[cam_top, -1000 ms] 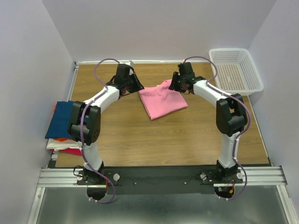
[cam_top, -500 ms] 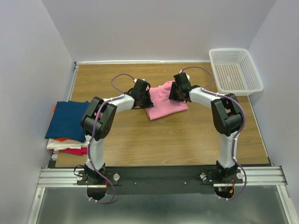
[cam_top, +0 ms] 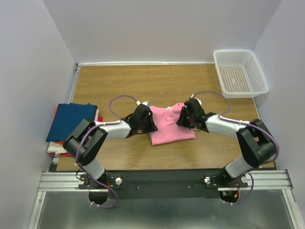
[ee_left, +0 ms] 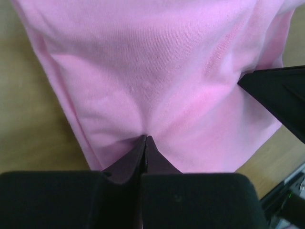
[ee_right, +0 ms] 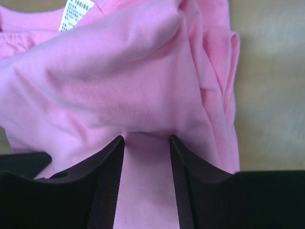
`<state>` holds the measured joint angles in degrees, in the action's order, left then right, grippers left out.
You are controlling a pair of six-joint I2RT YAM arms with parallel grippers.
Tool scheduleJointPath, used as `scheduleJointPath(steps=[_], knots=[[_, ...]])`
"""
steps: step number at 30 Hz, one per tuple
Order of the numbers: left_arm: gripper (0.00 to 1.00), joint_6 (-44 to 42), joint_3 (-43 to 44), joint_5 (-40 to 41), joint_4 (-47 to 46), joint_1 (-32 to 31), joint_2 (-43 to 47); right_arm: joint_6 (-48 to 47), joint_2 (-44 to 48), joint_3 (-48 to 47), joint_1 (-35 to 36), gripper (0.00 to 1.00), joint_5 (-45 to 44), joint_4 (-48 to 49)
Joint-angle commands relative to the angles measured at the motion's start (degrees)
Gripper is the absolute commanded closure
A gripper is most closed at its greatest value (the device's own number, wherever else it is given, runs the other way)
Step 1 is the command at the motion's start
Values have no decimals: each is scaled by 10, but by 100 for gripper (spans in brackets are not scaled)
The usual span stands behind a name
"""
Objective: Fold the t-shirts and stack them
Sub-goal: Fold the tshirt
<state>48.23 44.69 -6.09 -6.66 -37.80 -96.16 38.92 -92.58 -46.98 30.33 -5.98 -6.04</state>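
The bright pink t-shirt [cam_top: 172, 128] lies folded on the table's near middle. My left gripper [cam_top: 151, 125] is at its left edge, shut on a pinch of the pink cloth [ee_left: 167, 62], jaws tight together [ee_left: 146, 137]. My right gripper [cam_top: 181, 119] is at the shirt's right upper corner, its jaws a little apart, the tips pressing on the pink cloth [ee_right: 119, 71] from above. A white label [ee_right: 74, 14] shows near the collar. A dark blue t-shirt [cam_top: 71, 121] tops a stack at the left, with red, orange and magenta edges [cam_top: 71, 152] under it.
The white mesh basket [cam_top: 240, 71] stands at the back right corner. Grey walls close in the table on the left, back and right. The right gripper's black finger [ee_left: 281, 95] shows at the right of the left wrist view. The metal rail [cam_top: 167, 180] runs along the near edge.
Both grippers have moved from the far middle toward the near edge, and the pink t-shirt has come with them. The arms are now folded low over the table.
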Motion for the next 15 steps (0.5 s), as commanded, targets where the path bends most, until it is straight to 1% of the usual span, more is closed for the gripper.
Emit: scheduleJointPath(steps=[1,4,5,7,8,9,11,12,14,15], knots=[[96,20,-91,-2,15,-17,80,52,76,103,45,49,30,-47],[96,35,-142,-6,18,-38,163,77,146,150,65,49,46,-48],[96,37,-150,-7,23,-39,199,80,162,156,66,49,54,-49],[95,35,-148,4,38,-38,229,80,213,152,66,49,54,-61],[95,24,-139,13,65,-37,243,77,231,145,67,48,48,-82],[95,18,-115,37,82,-35,260,72,246,134,66,48,14,-93],[94,-9,-88,56,122,-31,265,57,274,107,66,48,-25,-115],[92,-21,-59,90,134,-19,260,49,274,96,65,48,-66,-122],[91,-37,-32,104,162,-5,248,35,253,60,65,48,-97,-142],[89,-55,-11,114,167,7,233,26,240,50,64,49,-117,-147]])
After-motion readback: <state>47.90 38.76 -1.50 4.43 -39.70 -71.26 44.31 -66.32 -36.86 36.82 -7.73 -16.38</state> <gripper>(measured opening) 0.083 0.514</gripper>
